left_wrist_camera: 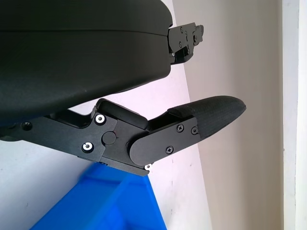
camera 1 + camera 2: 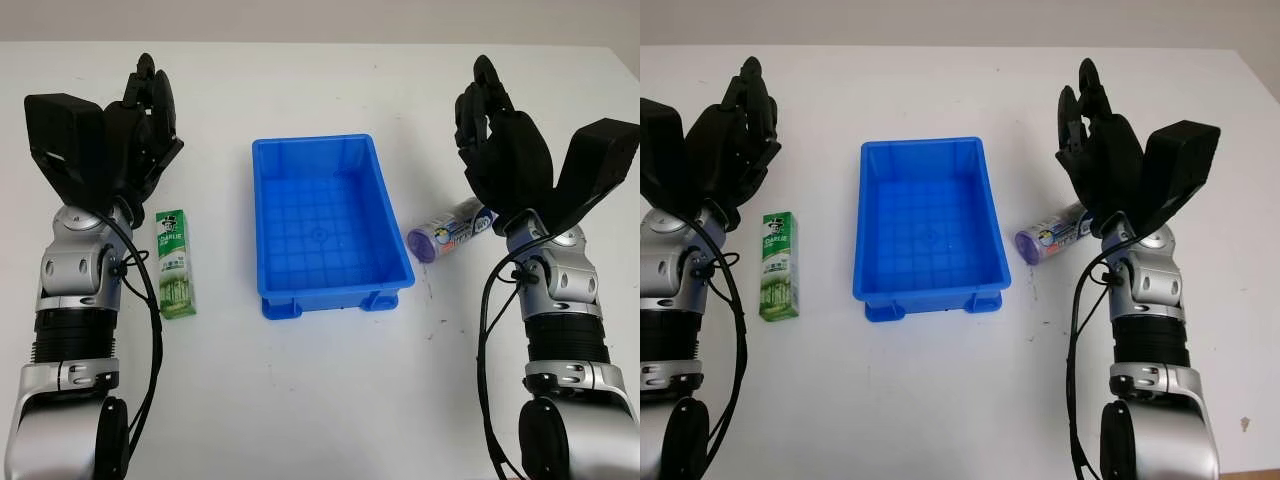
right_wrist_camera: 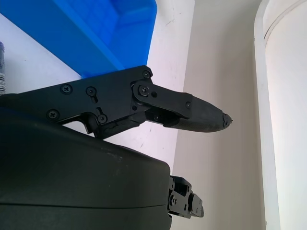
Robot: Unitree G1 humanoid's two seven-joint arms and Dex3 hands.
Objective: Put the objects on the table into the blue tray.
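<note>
The blue tray (image 2: 266,226) stands in the middle of the white table with nothing in it. A green toothpaste box (image 2: 174,264) lies flat to the tray's left. To the tray's right lies a purple-capped cylindrical pack (image 2: 450,230) on its side. My left hand (image 2: 148,110) is raised above the table, beyond the green box, open and holding nothing. My right hand (image 2: 490,110) is raised above the purple pack, open as well. The tray's corner (image 1: 120,203) appears in the left wrist view and its wall (image 3: 91,48) in the right wrist view.
White table (image 2: 320,400) stretches wide in front of the tray and behind it. A pale wall (image 2: 320,20) rises past the far edge of the table.
</note>
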